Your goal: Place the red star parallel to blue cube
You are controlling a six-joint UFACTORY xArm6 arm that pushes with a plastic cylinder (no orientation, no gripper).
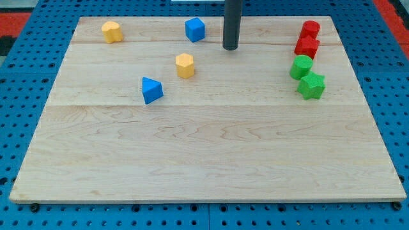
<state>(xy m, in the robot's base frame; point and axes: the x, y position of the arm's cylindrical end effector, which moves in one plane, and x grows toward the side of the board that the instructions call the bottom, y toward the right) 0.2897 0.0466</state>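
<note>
I am at the approach step: nothing touches the red star-shaped block (307, 46) yet. It sits near the right edge of the pale wooden desk (211, 153), touching a second red block (310, 29) above it and just above a green round block (301, 66) and a green star-shaped block (312, 85). The blue cube (195, 29) lies near the view's top, left of centre. My tip (230, 48) rests between them, just right of the cube and well apart from the star. The end effector is a plain dark rod, with no jaws to open or close. Next, I judge, the tip must get round to the star's right side and push it leftward, away from its neighbours, to line up with the cube.
</note>
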